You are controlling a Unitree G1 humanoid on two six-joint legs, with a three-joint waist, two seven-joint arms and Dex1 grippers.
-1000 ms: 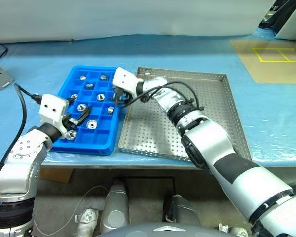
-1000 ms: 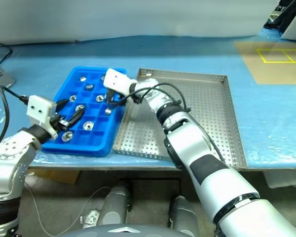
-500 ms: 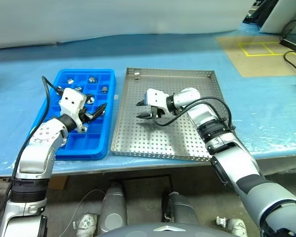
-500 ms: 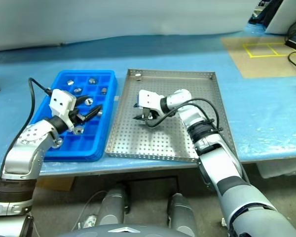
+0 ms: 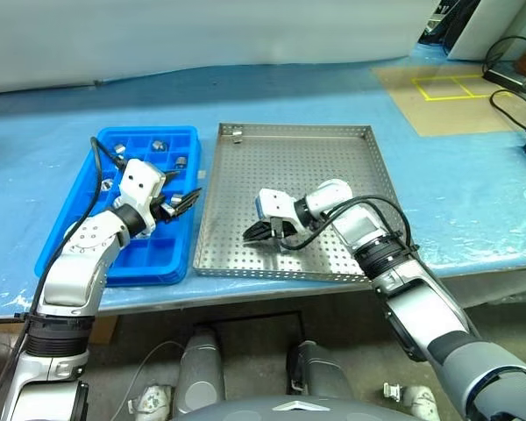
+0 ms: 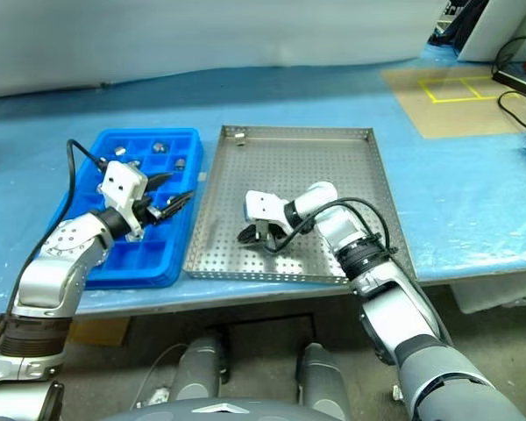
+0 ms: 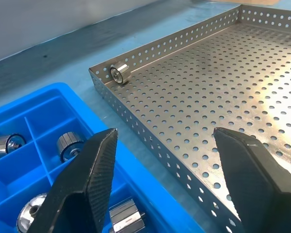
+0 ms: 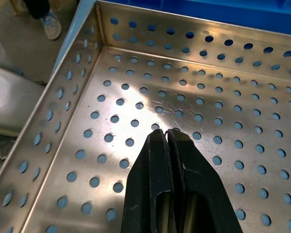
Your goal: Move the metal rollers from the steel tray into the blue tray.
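Right gripper [image 8: 168, 137] over the steel tray [image 5: 333, 167], near its corner next to the blue tray [image 5: 79, 237]; fingers [image 8: 155, 165] clenched together, nothing between them, tips just above the perforated floor. Left gripper [image 7: 165, 141] at the blue tray's edge, fingers [image 7: 87, 174] spread wide and empty. Beyond its tips, one roller [image 7: 119, 74] lies in the steel tray's far corner; other rollers [image 7: 69, 144] sit in blue compartments beside the fingers.
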